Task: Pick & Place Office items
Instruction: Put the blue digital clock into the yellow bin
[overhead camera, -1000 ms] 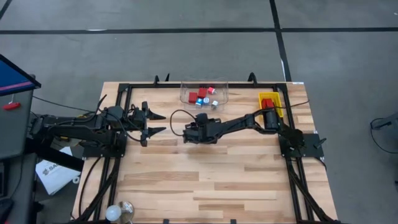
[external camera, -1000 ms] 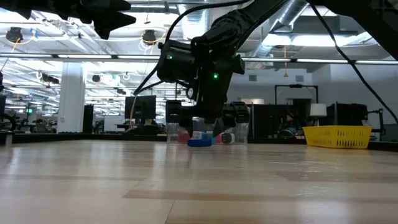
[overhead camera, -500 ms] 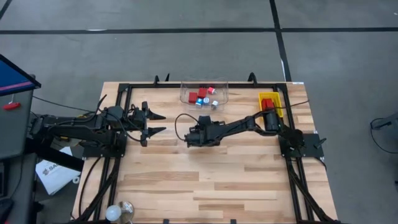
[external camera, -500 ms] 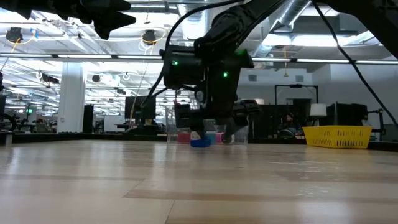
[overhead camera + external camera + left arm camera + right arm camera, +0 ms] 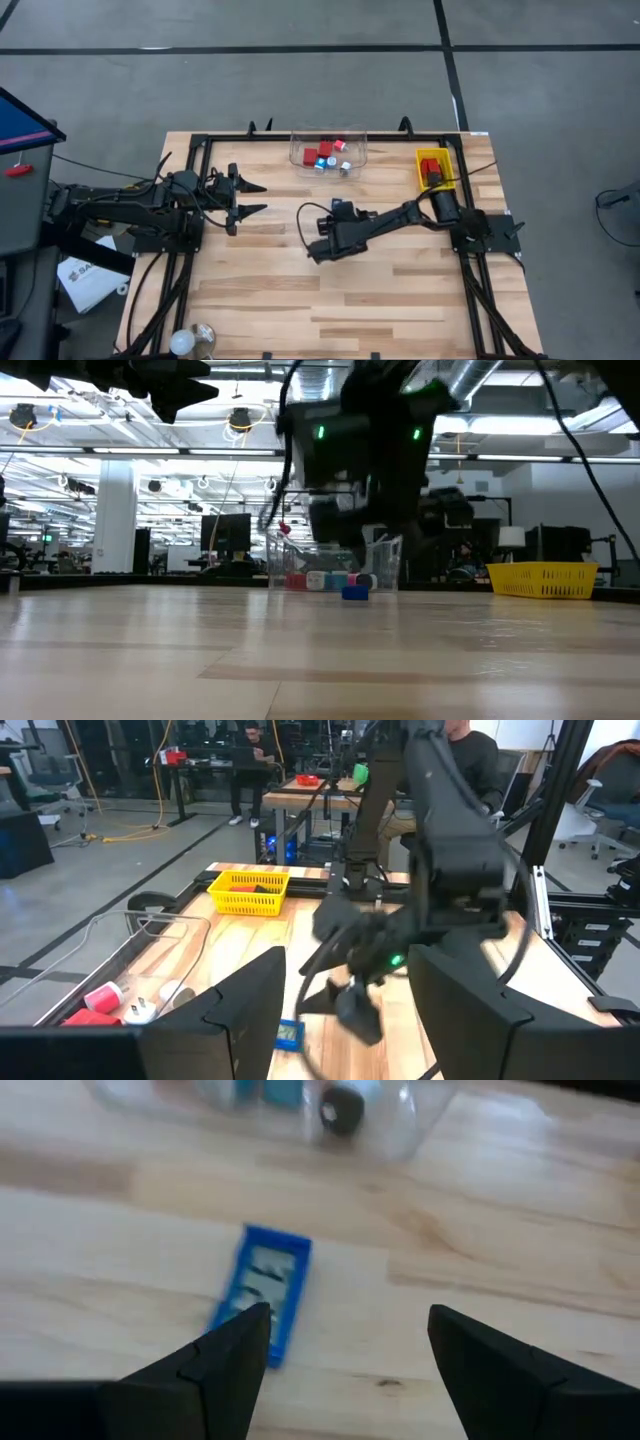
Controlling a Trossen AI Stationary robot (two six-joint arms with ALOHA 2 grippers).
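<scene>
- High view: My right end effector [image 5: 322, 247] hangs over the middle of the tabletop [image 5: 300, 300], nothing between its fingers. A flat blue rectangle [image 5: 340, 207] lies just beyond it, on the bare wood between it and the clear tub [image 5: 328, 150], which holds red and blue-and-white office items [image 5: 326, 152]. The yellow tray [image 5: 432, 166] sits at the far right edge. I judge the step in hand to be the pick of this loose rectangle. My left end effector [image 5: 255, 197] waits well apart on the left side, fingers spread and empty.
- Low view: The blue rectangle [image 5: 354, 592] lies flat on the tabletop in front of the tub [image 5: 335, 565]; my right arm hangs above it without touching it.
- Left wrist view: Past my left fingers, the right arm stands over the wood, and the blue rectangle [image 5: 290, 1034] lies near its tip. The tray [image 5: 248, 892] shows farther off.
- Right wrist view: My right fingers [image 5: 215, 1355] stand wide apart. The blue rectangle [image 5: 263, 1291] lies flat just ahead, closer to one finger than the other, not centred in the gap and slightly askew to it. In my judgement the next move calls for shifting sideways to straddle its narrow sides, descending to the wood, then closing; a piece this flat offers little edge and could slide.
</scene>
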